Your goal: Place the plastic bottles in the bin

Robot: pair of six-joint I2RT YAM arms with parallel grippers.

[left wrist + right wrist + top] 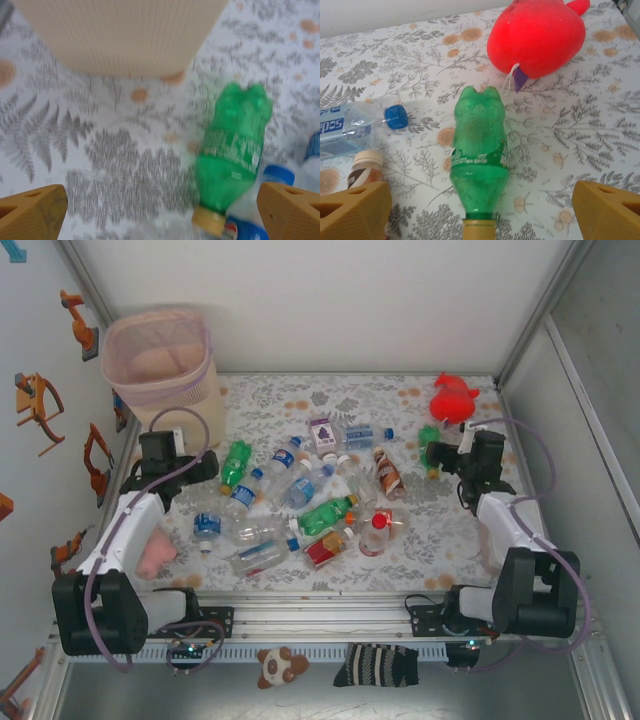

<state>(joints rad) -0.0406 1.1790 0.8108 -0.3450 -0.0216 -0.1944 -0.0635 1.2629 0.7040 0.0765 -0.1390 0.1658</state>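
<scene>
Between the spread fingers of my right gripper (481, 209) a green bottle (479, 160) lies ungripped. It's round and slick, so closing may squirt it toward the red plush toy (535, 37). Also wide open and empty: my left gripper (160, 210), facing the bin (125, 35).

In the left wrist view the bin (120, 35) is cut off by the upper edge, and the green bottle (232, 150) at lower right is blurred, its label unreadable. In the right wrist view a clear bottle (350, 127) runs off the left edge and the red plush toy (535, 37) is clipped at the top. From above, the left arm (125, 525) partly hides the pink plush toy (155, 552).
</scene>
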